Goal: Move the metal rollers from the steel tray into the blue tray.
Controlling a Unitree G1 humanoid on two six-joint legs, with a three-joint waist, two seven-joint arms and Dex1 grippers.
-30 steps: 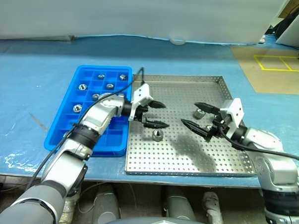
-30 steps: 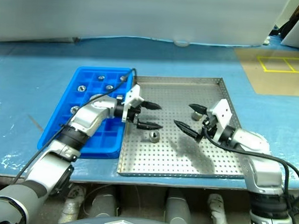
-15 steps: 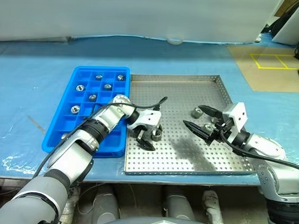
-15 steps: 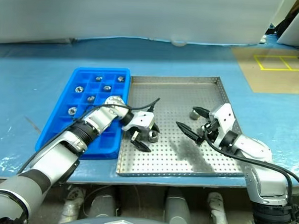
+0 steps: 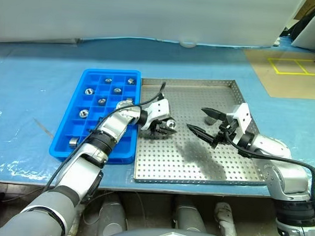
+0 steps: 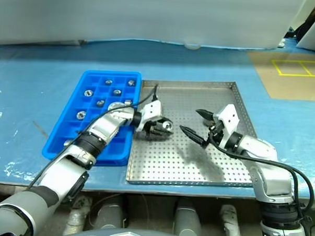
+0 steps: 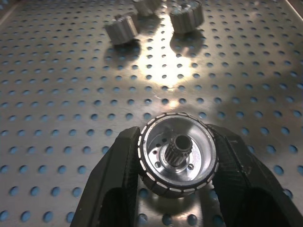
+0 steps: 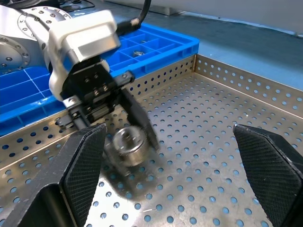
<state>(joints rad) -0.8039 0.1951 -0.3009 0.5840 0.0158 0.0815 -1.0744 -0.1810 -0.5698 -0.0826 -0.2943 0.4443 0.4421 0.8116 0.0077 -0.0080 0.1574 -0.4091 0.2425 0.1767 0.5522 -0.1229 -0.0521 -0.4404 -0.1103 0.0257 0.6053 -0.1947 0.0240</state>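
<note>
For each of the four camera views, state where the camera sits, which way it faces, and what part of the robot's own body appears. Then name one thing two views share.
Left eye view: on the head, facing forward and down at the steel tray and blue tray; both arms show.
Right eye view: beside it, same scene.
Left wrist view: looks along the left tool, shut on a metal roller.
Right wrist view: looks along the open right tool toward the left tool.
Shared: both wrist views show the gripped roller.

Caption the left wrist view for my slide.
Left hand shut on a metal roller above the steel tray.
</note>
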